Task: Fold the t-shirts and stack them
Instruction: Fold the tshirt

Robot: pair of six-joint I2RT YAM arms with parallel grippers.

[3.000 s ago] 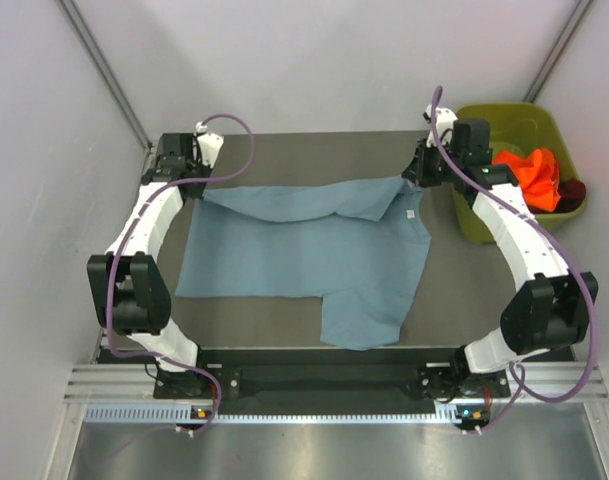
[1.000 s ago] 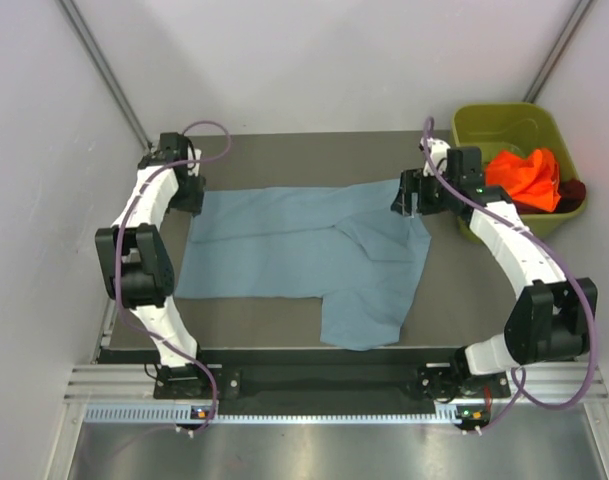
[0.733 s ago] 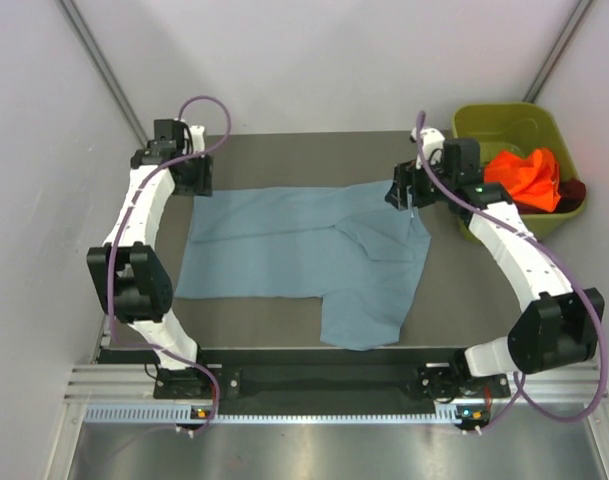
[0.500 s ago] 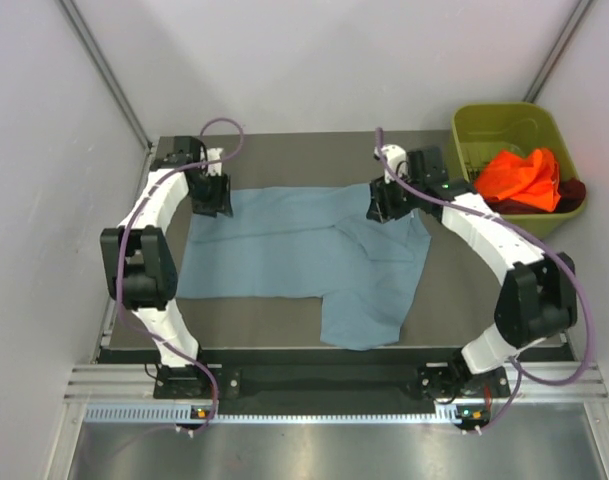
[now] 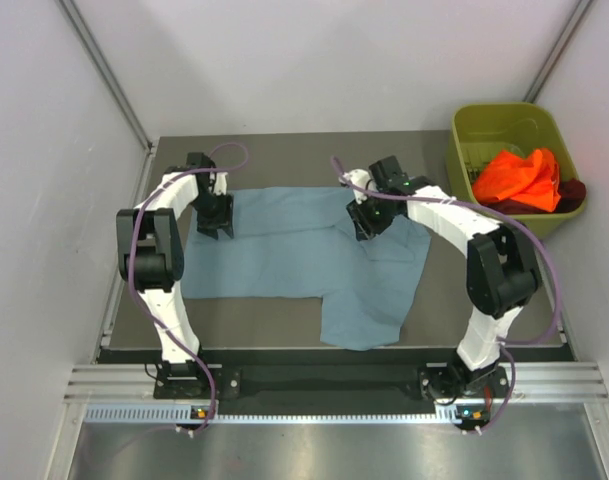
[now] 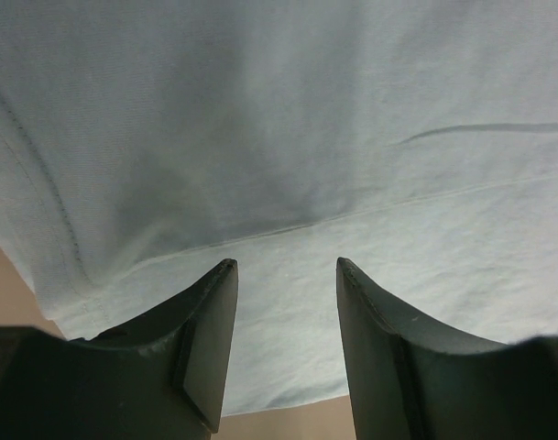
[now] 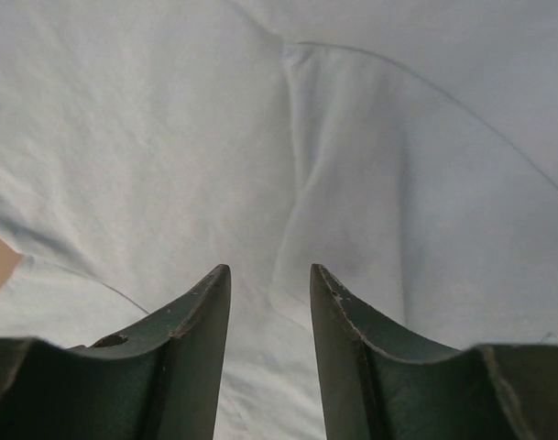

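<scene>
The blue-grey t-shirt [image 5: 284, 250] lies spread on the table, with a folded ridge [image 7: 343, 183] near its right shoulder. My left gripper [image 5: 218, 214] hovers over the shirt's upper left part. In the left wrist view its gripper [image 6: 283, 266] is open, with only a hem seam [image 6: 260, 234] below. My right gripper [image 5: 365, 219] is over the upper right part. In the right wrist view that gripper [image 7: 269, 269] is open just above the wrinkled cloth. The orange t-shirt [image 5: 519, 177] and the maroon t-shirt [image 5: 572, 190] lie bunched in the bin.
The olive-green bin [image 5: 504, 125] stands off the table's far right corner. A sleeve of the blue-grey shirt [image 5: 359, 320] hangs toward the near edge. Bare table [image 5: 284, 155] runs along the far side, and grey walls close in on both sides.
Both arms have swung inward from the shirt's far corners to points over its upper edge. Both sets of jaws have opened. The shirt's top edge now lies on the table.
</scene>
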